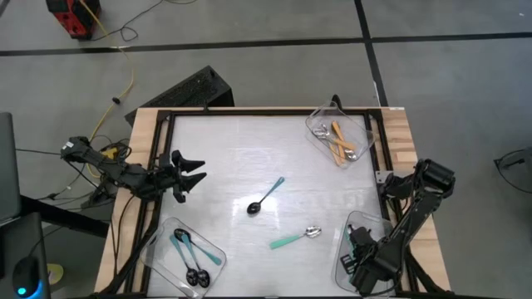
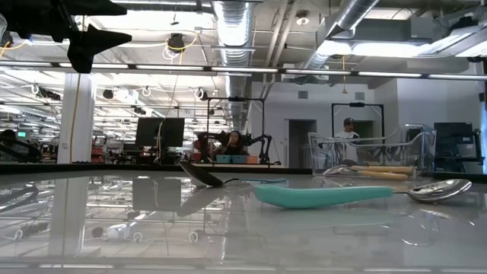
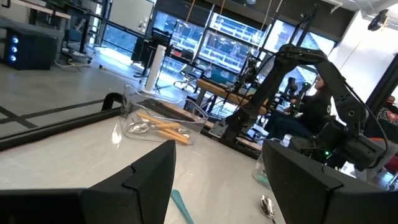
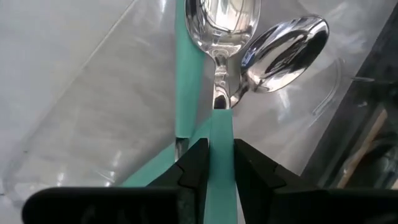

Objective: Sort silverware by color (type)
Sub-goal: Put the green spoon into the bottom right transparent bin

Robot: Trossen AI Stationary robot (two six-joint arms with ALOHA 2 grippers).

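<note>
My right gripper [image 4: 215, 163] pinches a green spoon [image 4: 219, 93] down in the tray [image 1: 342, 259] at 5 o'clock. I should let go slowly so it lies beside the others. My left gripper [image 1: 189, 174] waits, wide open, at 9 o'clock.

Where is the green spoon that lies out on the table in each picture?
High view: green spoon lies low, right of middle.
Low view: green spoon across the front, right of centre.
Left wrist view: only its silver bowl, bottom edge.
Right wrist view: not in it.
Shared landmark: tray of orange spoons.
</note>
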